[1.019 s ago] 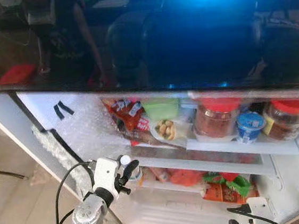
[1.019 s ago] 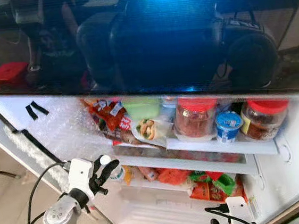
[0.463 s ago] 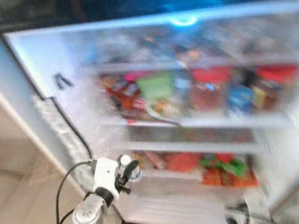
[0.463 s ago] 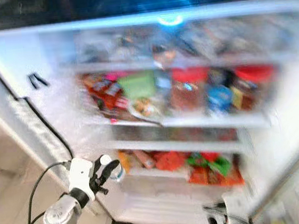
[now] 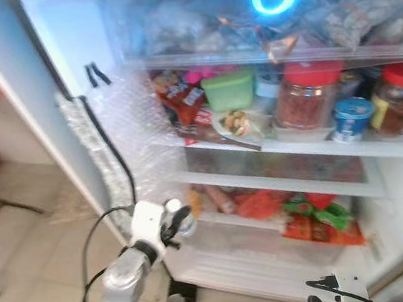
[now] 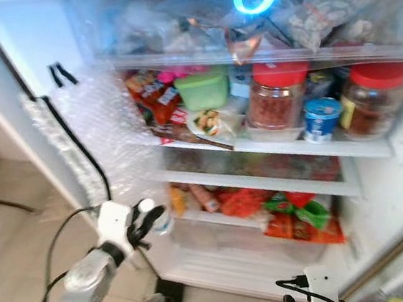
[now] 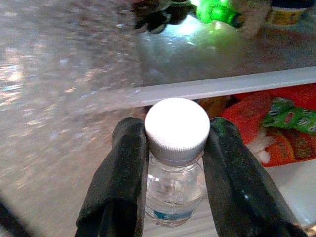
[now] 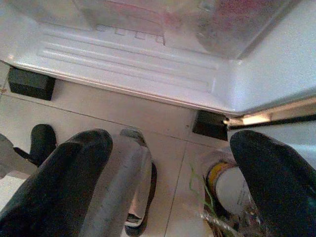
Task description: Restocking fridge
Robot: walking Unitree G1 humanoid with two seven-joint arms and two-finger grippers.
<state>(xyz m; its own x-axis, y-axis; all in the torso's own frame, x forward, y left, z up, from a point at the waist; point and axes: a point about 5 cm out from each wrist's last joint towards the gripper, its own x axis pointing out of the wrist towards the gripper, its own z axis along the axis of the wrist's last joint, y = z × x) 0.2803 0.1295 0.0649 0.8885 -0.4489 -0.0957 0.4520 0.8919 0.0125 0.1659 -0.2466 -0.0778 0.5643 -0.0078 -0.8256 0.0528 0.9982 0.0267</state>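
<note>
The left gripper (image 7: 170,163) holds a small clear plastic water bottle with a white ribbed screw cap (image 7: 177,129), its two black fingers (image 7: 121,182) pressed against the neck just under the cap on either side. The bottle is carried upright in front of the open white fridge (image 5: 62,57), at about the height of the lower shelf and just outside its left front corner; it has not yet gone in. Straight beyond the gripper lies that lower shelf with red, orange and green snack packets (image 5: 317,218); above and beyond it, the upper shelf carries a red-lidded jar of brown spice (image 5: 302,97), a small blue and white yoghurt cup (image 5: 349,117), a green lidded tub (image 5: 229,89) and a second red-lidded jar (image 5: 401,97). The fridge looks largely stocked already, so what remains is, by my reading, to find a free spot and set the bottle down. The right gripper (image 8: 173,182) hangs idle near the floor, fingers spread wide, holding nothing.
</note>
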